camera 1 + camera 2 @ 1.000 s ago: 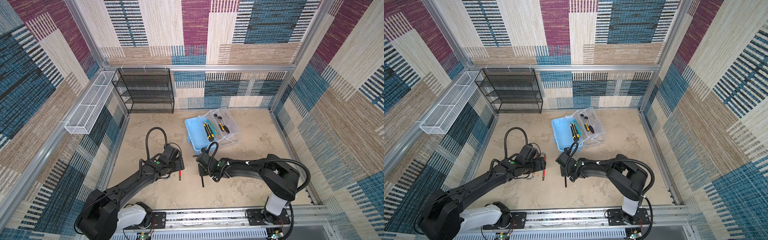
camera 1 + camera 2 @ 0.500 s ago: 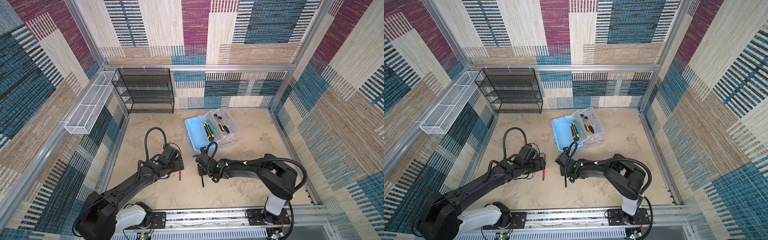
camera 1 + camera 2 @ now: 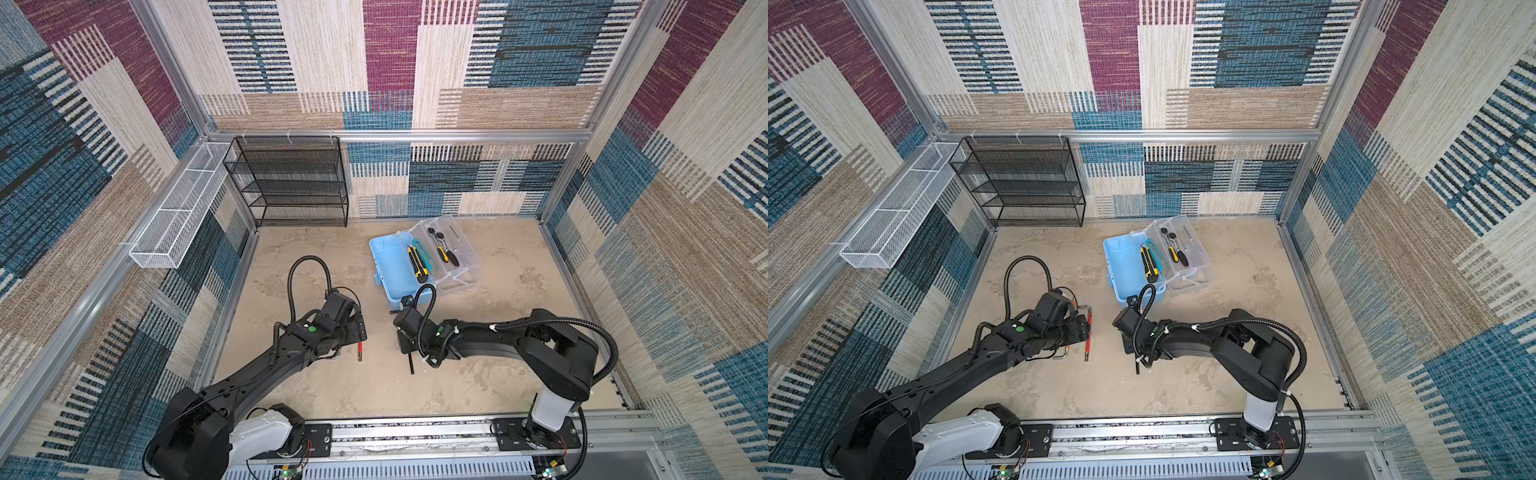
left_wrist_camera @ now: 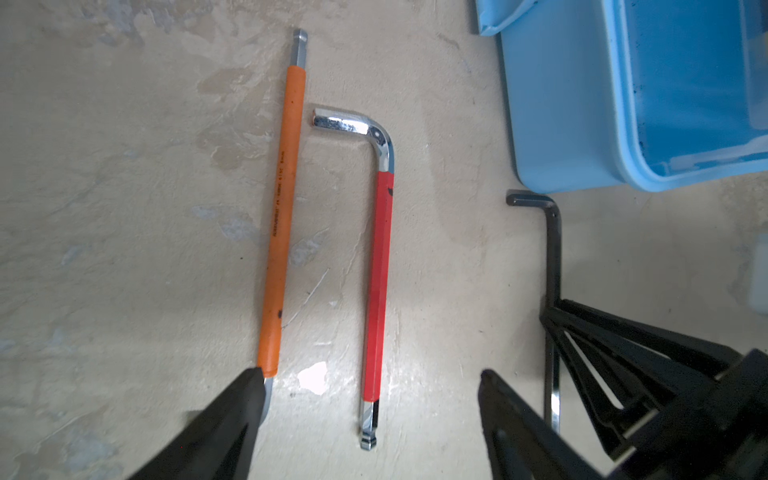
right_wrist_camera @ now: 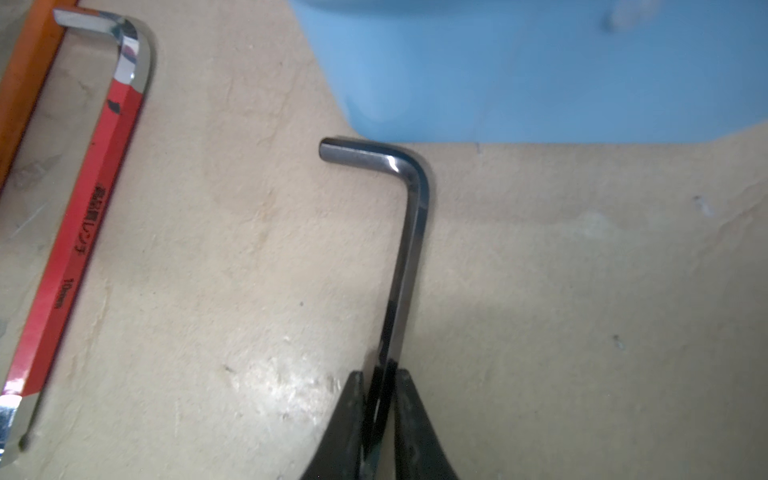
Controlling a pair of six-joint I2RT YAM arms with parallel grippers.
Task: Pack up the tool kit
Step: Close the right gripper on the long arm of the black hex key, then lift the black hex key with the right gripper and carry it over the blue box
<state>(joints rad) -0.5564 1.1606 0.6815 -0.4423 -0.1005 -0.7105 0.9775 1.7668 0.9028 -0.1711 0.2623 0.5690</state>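
The tool kit's light-blue case (image 3: 390, 266) stands open at the back middle in both top views. Its clear lid part (image 3: 455, 253) holds utility knives (image 3: 417, 262) and ratchets (image 3: 441, 249). My right gripper (image 5: 380, 378) is shut on the long shaft of a black hex key (image 5: 409, 249). The key lies on the floor with its bent end near the case (image 5: 540, 70). My left gripper (image 4: 370, 376) hangs open over a red hex key (image 4: 380, 266), with an orange hex key (image 4: 282, 216) beside one finger. Nothing is between its fingers.
A black wire-mesh rack (image 3: 291, 183) stands at the back left. A long white wire basket (image 3: 174, 216) hangs on the left wall. Patterned walls close in the back and both sides. A metal rail (image 3: 415, 436) with both arm bases runs along the front.
My right gripper's jaws have closed onto the black hex key's shaft. The left arm has not moved, and its jaws stay wide.
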